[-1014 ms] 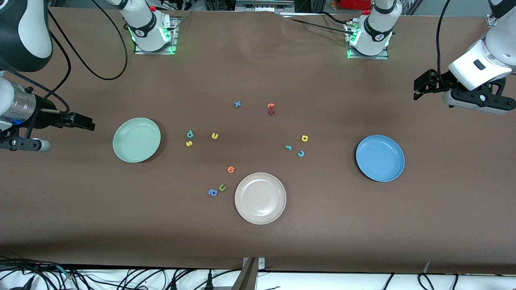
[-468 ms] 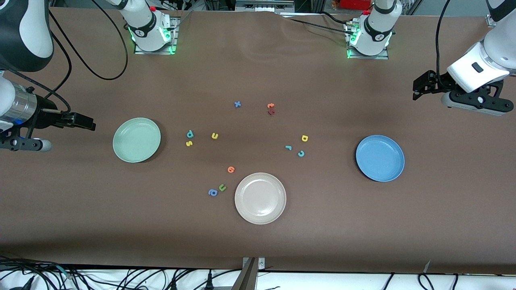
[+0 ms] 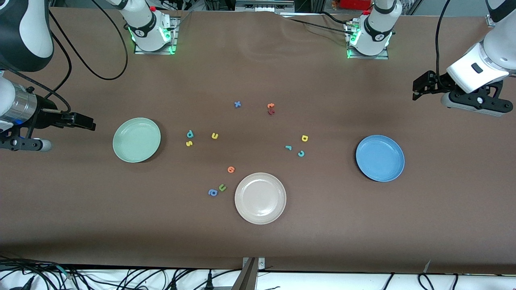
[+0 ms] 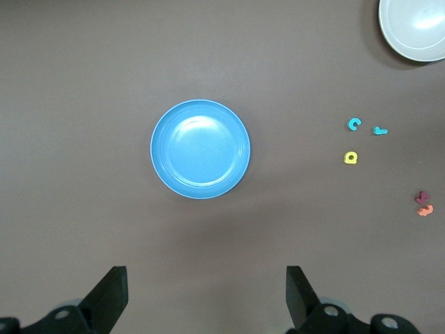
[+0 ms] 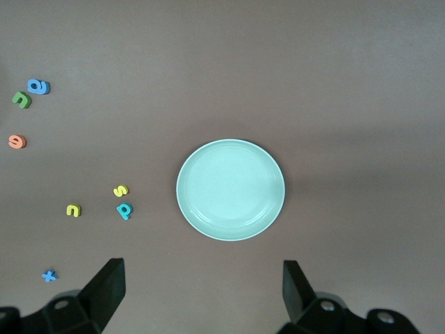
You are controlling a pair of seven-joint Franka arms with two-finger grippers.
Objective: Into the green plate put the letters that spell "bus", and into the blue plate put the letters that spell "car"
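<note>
Green plate: empty, at the right arm's end of the table.
Blue plate: empty, at the left arm's end of the table.
Letters for "bus": teal b, yellow s just nearer the front camera than the b, and yellow u beside them toward the table's middle; all three lie on the bare table near the green plate, none in it.
Letters for "car": yellow a, teal r, teal c; a loose cluster on the table between the beige plate and the blue plate, well apart from the latter.
Distractors: green u and blue a beside the beige plate; orange letter, blue x, a red-orange pair.
Right gripper: raised over the table edge by the green plate, jaws wide, holding nothing.
Left gripper: raised over the table by the blue plate, jaws wide, holding nothing.
Governing relation: the "bus" letters lie past the green plate from the right gripper, toward the table's middle, so the right arm is judged the nearer for them; the "car" letters lie likewise past the blue plate from the left gripper.
Progress: no letter placed yet.
</note>
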